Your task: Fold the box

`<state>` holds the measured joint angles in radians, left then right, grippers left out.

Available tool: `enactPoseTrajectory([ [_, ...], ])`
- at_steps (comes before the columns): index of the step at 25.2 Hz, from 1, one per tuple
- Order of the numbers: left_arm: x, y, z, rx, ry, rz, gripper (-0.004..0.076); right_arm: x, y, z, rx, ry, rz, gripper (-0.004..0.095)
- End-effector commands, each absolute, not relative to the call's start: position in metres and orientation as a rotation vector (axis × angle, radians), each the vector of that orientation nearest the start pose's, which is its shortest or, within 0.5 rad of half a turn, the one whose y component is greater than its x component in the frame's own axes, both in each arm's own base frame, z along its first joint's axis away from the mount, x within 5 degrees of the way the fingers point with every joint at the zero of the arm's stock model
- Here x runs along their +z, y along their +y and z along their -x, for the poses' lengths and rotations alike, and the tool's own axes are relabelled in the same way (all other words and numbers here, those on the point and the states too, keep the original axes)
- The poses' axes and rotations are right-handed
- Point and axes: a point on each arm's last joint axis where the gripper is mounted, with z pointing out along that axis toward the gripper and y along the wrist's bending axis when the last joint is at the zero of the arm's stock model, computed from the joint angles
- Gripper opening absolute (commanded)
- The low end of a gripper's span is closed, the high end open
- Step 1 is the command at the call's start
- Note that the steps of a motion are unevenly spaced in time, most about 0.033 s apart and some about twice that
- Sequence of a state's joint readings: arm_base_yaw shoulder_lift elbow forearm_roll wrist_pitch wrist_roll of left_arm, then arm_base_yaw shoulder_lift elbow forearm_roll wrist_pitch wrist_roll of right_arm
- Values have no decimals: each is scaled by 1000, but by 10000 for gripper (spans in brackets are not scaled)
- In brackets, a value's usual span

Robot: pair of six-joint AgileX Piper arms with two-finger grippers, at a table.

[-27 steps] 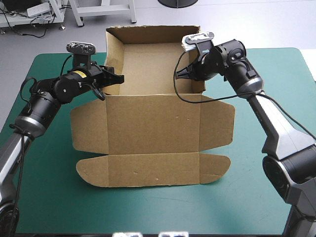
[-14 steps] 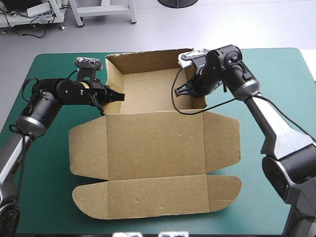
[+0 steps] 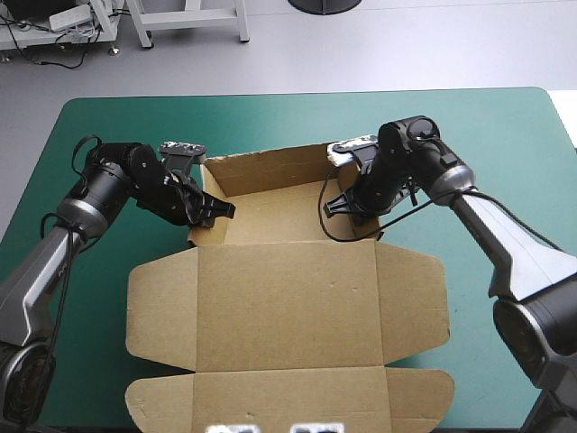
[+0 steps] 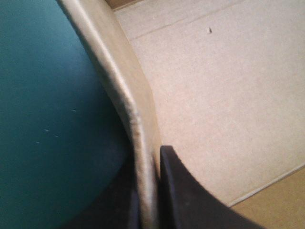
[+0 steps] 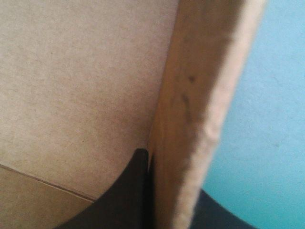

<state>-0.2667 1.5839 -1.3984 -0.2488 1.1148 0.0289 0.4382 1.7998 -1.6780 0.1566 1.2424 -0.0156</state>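
Lid flaps of the brown cut-board box (image 3: 287,307) are left flat nearest the robot on the teal-green table cover (image 3: 108,126). Beyond them the tray walls are raised, and each side wall is pinched by a nearly closed gripper: the left black fin-fingered gripper (image 3: 216,209) and the right gripper (image 3: 335,206). Since earlier, the box has been drawn nearer.

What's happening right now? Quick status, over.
Left gripper shut on box wall. Right gripper shut on opposite wall. Tray open, lid flat. Nothing in the way.
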Motion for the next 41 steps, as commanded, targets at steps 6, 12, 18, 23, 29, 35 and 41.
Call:
enactPoseTrajectory([
  [6, 337, -107, -299, -415, 2745, -454, -6, 341, 120, -308, 130, 2733, 698, -25],
  [12, 322, -114, -306, -427, 2801, -461, -6, 320, 124, -309, 161, 2799, 696, -25],
  [18, 310, -139, -311, -434, 2769, -521, -6, 313, 135, -312, 195, 2795, 715, -23],
  [23, 308, -153, -313, -438, 2712, -547, -6, 311, 149, -316, 219, 2739, 681, -23],
  [29, 309, -157, -315, -428, 2674, -538, -6, 294, 167, -321, 243, 2753, 694, -23],
  [35, 308, -163, -315, -375, 2646, -548, -6, 288, 170, -325, 256, 2757, 696, -24],
  [41, 281, -177, -322, -310, 2714, -592, -6, 288, 170, -324, 268, 2757, 703, -24],
])
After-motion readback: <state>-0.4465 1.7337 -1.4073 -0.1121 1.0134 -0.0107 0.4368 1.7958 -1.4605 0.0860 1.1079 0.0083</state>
